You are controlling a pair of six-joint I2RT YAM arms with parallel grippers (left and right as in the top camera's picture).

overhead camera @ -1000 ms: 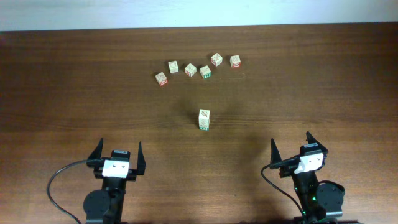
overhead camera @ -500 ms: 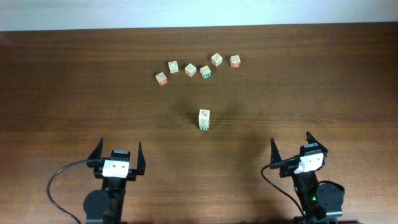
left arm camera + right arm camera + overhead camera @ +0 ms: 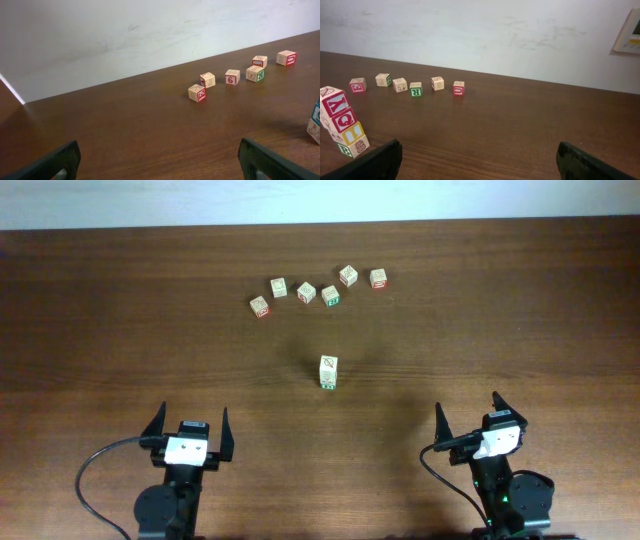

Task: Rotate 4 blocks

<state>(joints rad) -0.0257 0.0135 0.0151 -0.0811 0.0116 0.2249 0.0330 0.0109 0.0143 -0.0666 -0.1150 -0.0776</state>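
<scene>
Nothing has moved since the earlier picture. The blocks, the cubes and both arms are just where they were.

The four blocks (image 3: 328,372) stand in one little tower in the middle of the table (image 3: 120,330), one on top of the other. From the right wrist, the tower (image 3: 342,127) shows a red Y on top, a red Q under it, then a yellow face, then a green one at the bottom. The blocks look turned a bit differently from each other. The six other cubes (image 3: 306,292) lie in a loose row farther back, well apart from the tower.

The left claw (image 3: 192,420) is wide open and holds nothing. The right claw (image 3: 467,404) is wide open too, with nothing in it. Both sit at the near edge, far from the tower.

I think either the turning has not begun or it is all done. The pictures cannot tell me which. No block is being turned right now.
</scene>
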